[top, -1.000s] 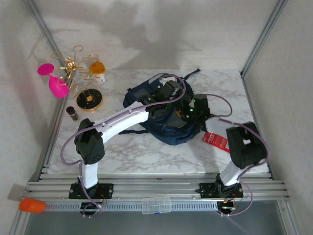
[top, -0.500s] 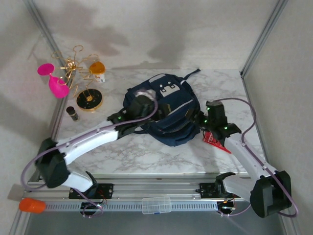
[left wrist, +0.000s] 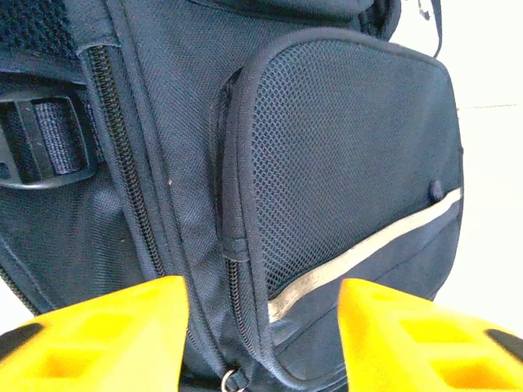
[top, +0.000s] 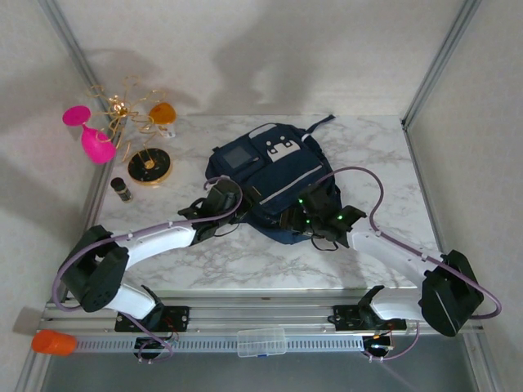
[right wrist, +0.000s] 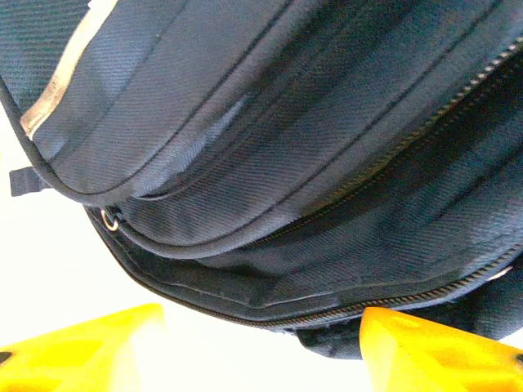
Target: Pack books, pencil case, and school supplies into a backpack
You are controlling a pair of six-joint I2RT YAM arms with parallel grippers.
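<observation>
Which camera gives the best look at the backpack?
The top external view: the whole backpack shows there from above, with its pale stripe across the front. The left wrist view is a close-up of its mesh pocket; the right wrist view is a close-up of its zipped lower edge.

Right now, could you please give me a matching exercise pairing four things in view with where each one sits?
1 backpack
2 pink glass
3 small dark bottle
4 clear plastic box

A on the front rail
B on the near side of the black disc
C middle of the table
D far left corner

Pairs: 1-C, 2-D, 3-B, 4-A
</observation>
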